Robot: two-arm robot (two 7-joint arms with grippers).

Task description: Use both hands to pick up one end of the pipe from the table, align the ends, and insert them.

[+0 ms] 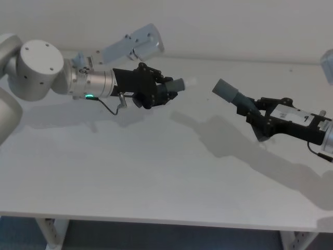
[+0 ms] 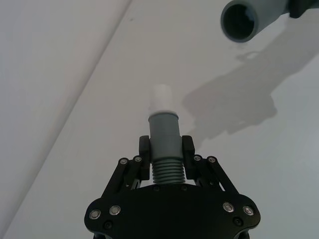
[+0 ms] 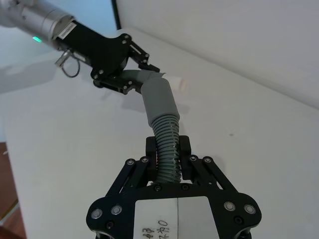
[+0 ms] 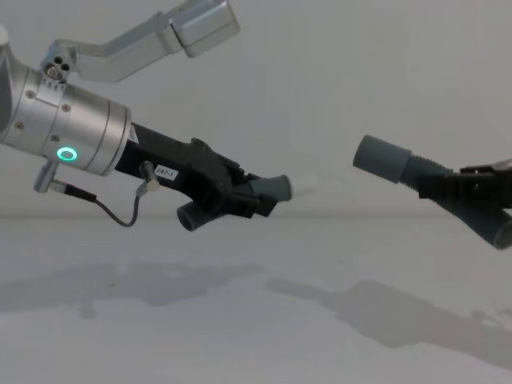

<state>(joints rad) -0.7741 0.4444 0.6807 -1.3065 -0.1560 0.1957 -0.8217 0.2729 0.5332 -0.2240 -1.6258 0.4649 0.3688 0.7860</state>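
Observation:
Both pipe pieces hang in the air above the off-white table [image 1: 145,172]. My left gripper [image 1: 166,91] is shut on one grey piece [image 1: 178,85], whose whitish narrow tip [image 1: 190,82] points right. In the left wrist view this piece [image 2: 164,133] sticks straight out between the fingers [image 2: 188,147]. My right gripper [image 1: 255,112] is shut on the ribbed part of the other piece [image 1: 229,91], and its wider open mouth [image 2: 241,20] faces the left one. A short gap separates the two ends [image 4: 308,186], and the right piece [image 4: 382,160] sits a little higher.
A pale blue-grey arm part [image 1: 133,46] juts over the back of the table behind the left gripper. The table's front edge [image 1: 156,217] runs across the bottom of the head view. A plain wall stands behind.

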